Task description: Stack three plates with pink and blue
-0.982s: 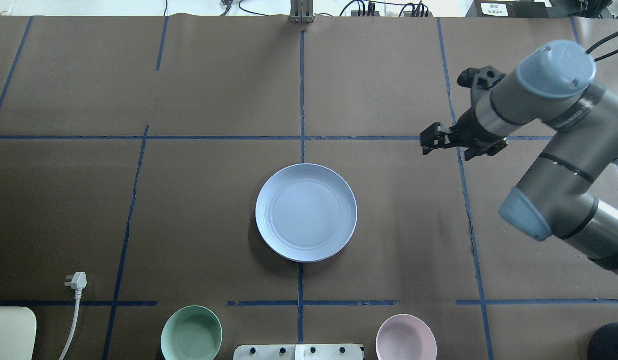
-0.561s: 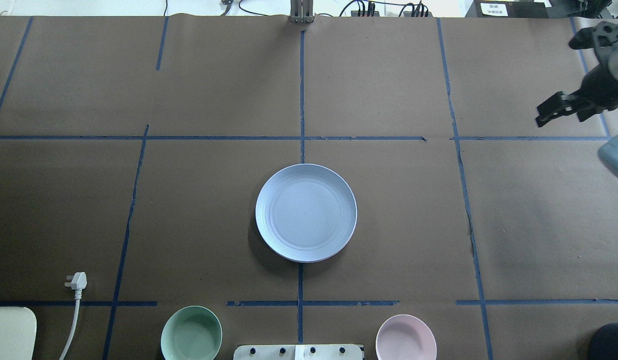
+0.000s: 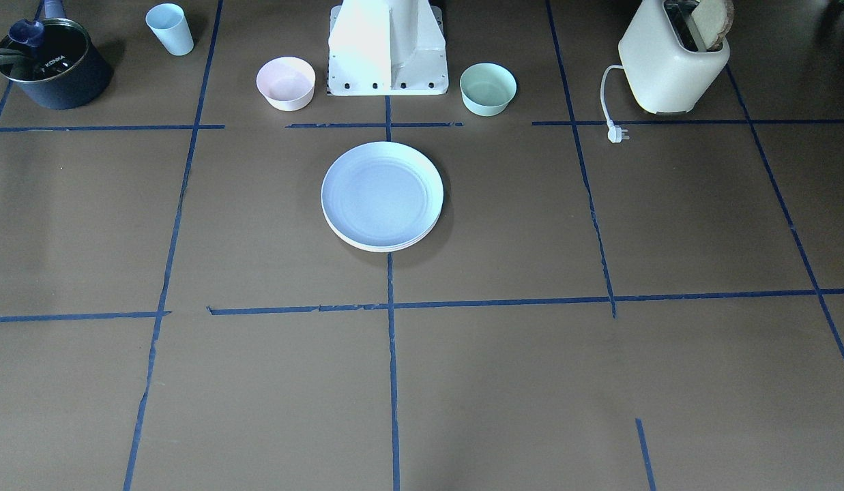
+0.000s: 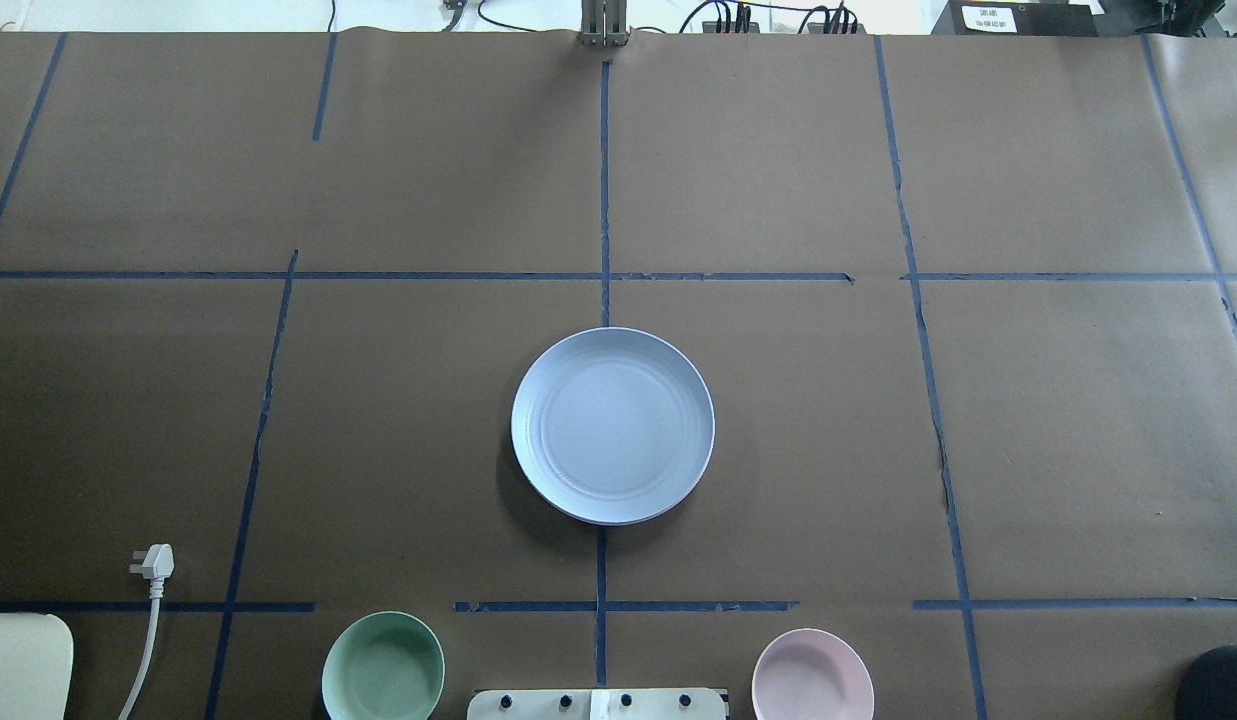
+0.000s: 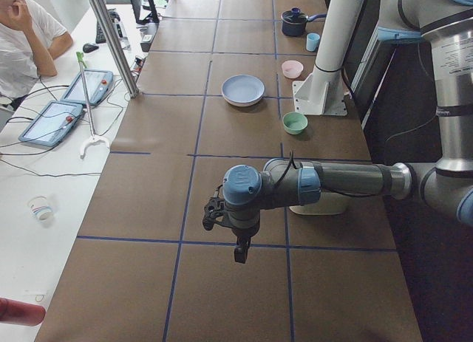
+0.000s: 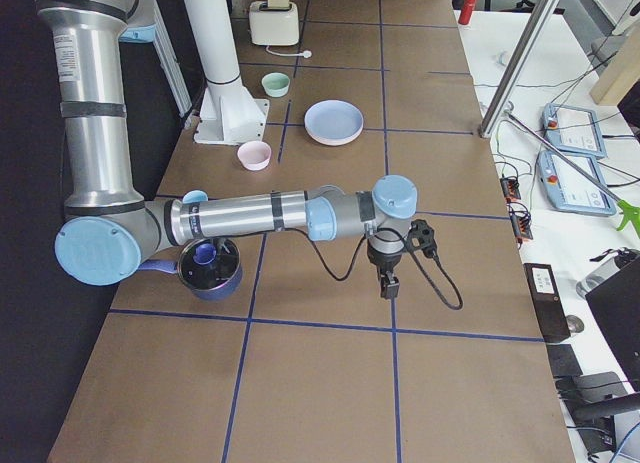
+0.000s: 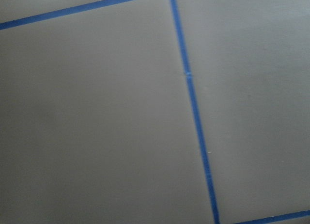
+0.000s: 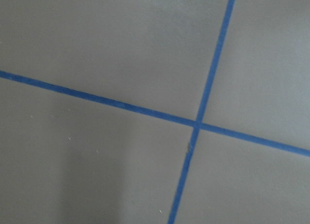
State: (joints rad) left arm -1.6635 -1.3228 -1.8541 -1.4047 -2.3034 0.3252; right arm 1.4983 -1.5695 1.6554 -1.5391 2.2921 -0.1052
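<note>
A pale blue plate (image 4: pixel 612 425) lies at the table's middle, on top of a stack. In the front-facing view (image 3: pixel 382 194) thin pale rims of plates beneath it show at its near edge (image 3: pixel 384 247); I cannot tell their colours. No pink or cream plate face shows. My left gripper (image 5: pixel 241 252) hangs over bare table far from the stack, seen only in the exterior left view. My right gripper (image 6: pixel 388 286) hangs over bare table at the other end, seen clearly only in the exterior right view. I cannot tell whether either is open or shut.
A small pink bowl (image 4: pixel 812 673) and a mint-green bowl (image 4: pixel 383 666) flank the robot base (image 3: pixel 387 48). A toaster (image 3: pixel 673 58) with a loose plug (image 4: pixel 154 562), a dark pot (image 3: pixel 51 63) and a blue cup (image 3: pixel 170 28) stand along the robot's side.
My right arm has pulled back to the right and left the overhead view. The plate stack and the bowls have not moved.
</note>
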